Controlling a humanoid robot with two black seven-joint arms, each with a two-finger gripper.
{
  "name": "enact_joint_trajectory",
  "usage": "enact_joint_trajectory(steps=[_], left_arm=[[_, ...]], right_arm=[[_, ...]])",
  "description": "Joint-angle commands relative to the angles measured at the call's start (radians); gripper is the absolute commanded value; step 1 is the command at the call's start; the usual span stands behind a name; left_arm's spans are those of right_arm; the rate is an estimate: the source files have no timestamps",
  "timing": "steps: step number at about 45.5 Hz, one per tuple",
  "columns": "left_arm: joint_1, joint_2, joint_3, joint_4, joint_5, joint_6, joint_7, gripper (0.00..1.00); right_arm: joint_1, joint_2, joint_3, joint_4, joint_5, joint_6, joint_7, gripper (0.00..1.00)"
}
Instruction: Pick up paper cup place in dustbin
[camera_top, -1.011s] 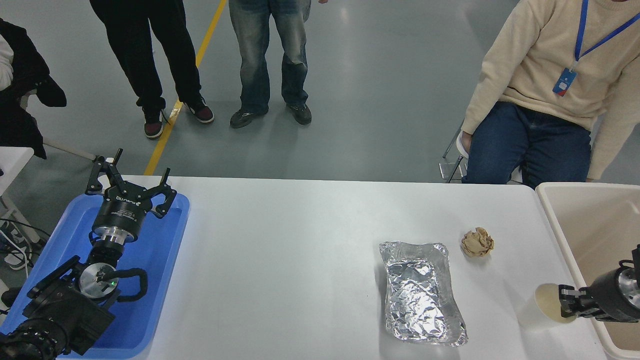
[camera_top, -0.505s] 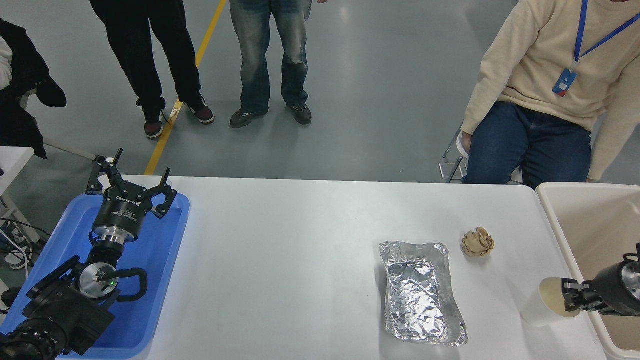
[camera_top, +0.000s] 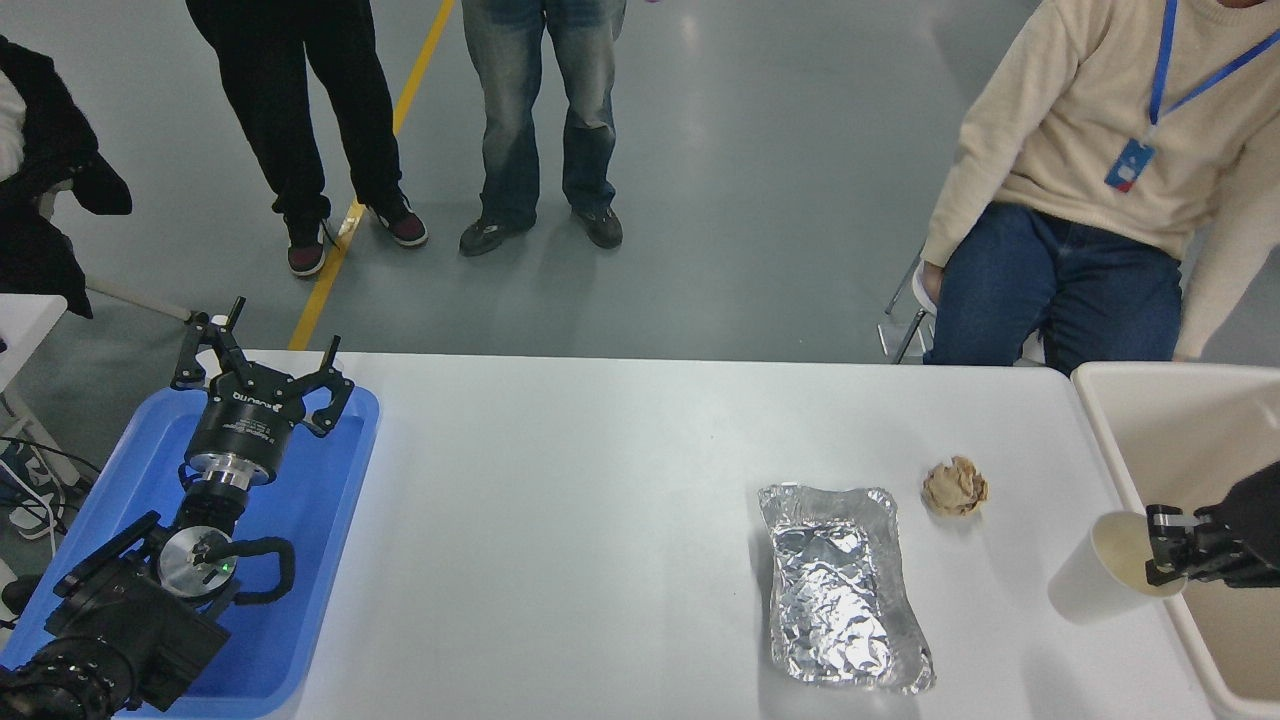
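The white paper cup (camera_top: 1105, 570) with its cream inside hangs tilted just above the table's right end, next to the dustbin's near wall. My right gripper (camera_top: 1160, 560) comes in from the right edge over the dustbin (camera_top: 1140, 400) and is shut on the cup's rim. The dustbin is a large beige bin at the far right, partly cut off by the picture's edge. My left gripper (camera_top: 258, 362) is parked open over the blue tray at the lower left.
A crinkled silver foil tray (camera_top: 840, 585) lies right of centre, with a crumpled brown paper ball (camera_top: 955, 486) to the right of its far end. The shallow blue tray (camera_top: 330, 520) sits at the left. A seated person in a cream sweater and several standing people are beyond the table's far side.
My right gripper has lifted the paper cup and carried it up and slightly right toward the dustbin's wall. The left arm has not moved.
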Motion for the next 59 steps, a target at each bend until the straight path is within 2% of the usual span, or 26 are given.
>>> enact_joint_trajectory(steps=[1, 11, 18, 33, 59], left_arm=[[0.0, 0.0, 0.0, 0.0, 0.0, 0.0, 0.0, 1.0], [0.0, 0.0, 0.0, -0.001, 0.0, 0.0, -0.001, 1.0], [0.0, 0.0, 0.0, 0.0, 0.0, 0.0, 0.0, 1.0], [0.0, 0.0, 0.0, 0.0, 0.0, 0.0, 0.0, 1.0], [0.0, 0.0, 0.0, -0.001, 0.001, 0.0, 0.0, 1.0]], right_arm=[[0.259, 0.004, -0.066, 0.031, -0.013, 0.168, -0.001, 0.0], [0.413, 0.03, -0.095, 0.031, -0.06, 0.168, -0.001, 0.0], [0.521, 0.071, -0.141, 0.031, -0.06, 0.168, 0.0, 0.0], [0.696, 0.078, -0.161, 0.031, -0.06, 0.168, -0.001, 0.0], [0.702, 0.071, -0.158, 0.015, -0.064, 0.168, -0.003, 0.0]])
